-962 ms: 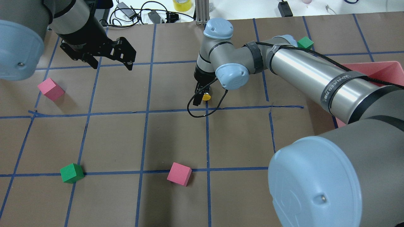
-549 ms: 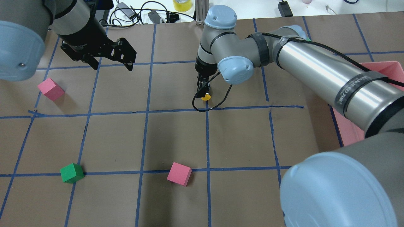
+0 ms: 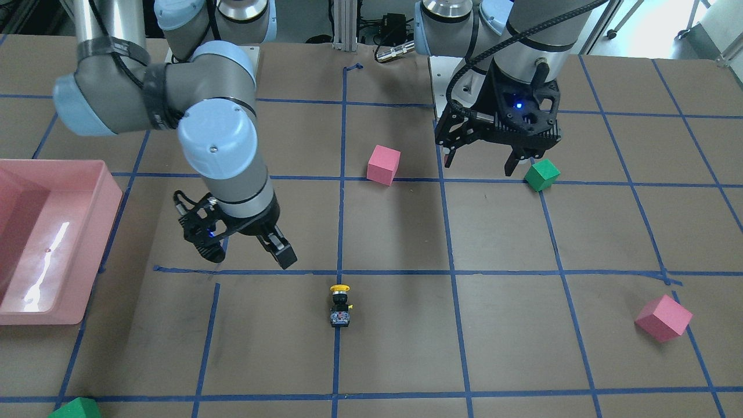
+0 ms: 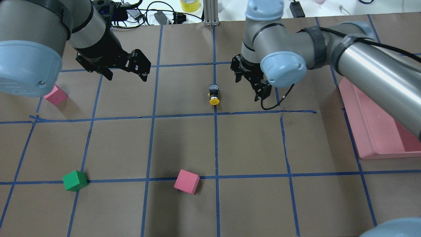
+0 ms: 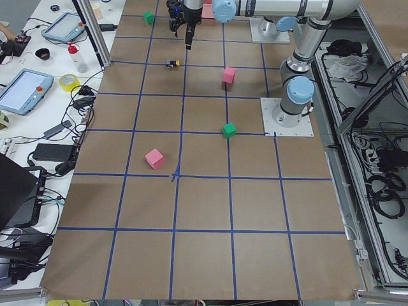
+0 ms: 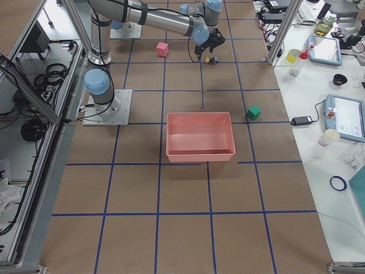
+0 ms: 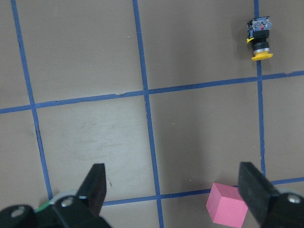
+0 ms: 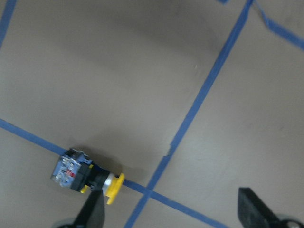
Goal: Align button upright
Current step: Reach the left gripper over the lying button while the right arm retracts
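Note:
The button [image 4: 213, 94], with yellow cap, black body and grey terminal base, lies on its side on a blue tape line, cap toward the robot. It also shows in the front view [image 3: 340, 305], the left wrist view [image 7: 259, 40] and the right wrist view [image 8: 85, 175]. My right gripper [image 4: 251, 86] is open and empty, hovering to the right of the button and apart from it; the front view [image 3: 249, 258] shows it too. My left gripper [image 4: 126, 77] is open and empty, well to the button's left, also seen from the front [image 3: 480, 164].
A pink bin [image 4: 371, 131] stands at the right. A pink cube [image 4: 55, 95] sits at the left under my left arm, another pink cube [image 4: 186, 181] and a green cube [image 4: 75, 180] are near the front. A second green cube [image 3: 75, 409] lies far right.
My right gripper has moved away to the right, leaving the button lying on the tape line. My left gripper has shifted slightly right.

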`<control>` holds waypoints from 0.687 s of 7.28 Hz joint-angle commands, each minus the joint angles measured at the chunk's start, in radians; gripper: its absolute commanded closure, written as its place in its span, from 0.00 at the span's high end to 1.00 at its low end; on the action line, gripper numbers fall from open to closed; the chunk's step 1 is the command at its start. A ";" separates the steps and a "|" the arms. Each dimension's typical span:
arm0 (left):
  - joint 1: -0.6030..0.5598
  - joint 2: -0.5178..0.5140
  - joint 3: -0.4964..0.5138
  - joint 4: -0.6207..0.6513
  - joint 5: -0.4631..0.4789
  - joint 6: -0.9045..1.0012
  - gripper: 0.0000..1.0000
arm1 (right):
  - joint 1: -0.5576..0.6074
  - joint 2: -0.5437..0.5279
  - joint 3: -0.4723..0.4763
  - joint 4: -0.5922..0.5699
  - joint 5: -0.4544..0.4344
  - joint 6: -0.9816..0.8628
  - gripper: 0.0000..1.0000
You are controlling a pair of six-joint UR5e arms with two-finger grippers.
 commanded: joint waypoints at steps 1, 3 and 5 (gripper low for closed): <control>-0.101 -0.016 -0.152 0.317 -0.007 -0.103 1.00 | -0.142 -0.097 0.038 0.110 -0.061 -0.554 1.00; -0.187 -0.065 -0.288 0.630 0.040 -0.191 0.98 | -0.214 -0.115 0.007 0.095 -0.114 -0.833 1.00; -0.233 -0.153 -0.352 0.839 0.048 -0.248 0.97 | -0.230 -0.126 -0.034 0.107 -0.108 -0.841 1.00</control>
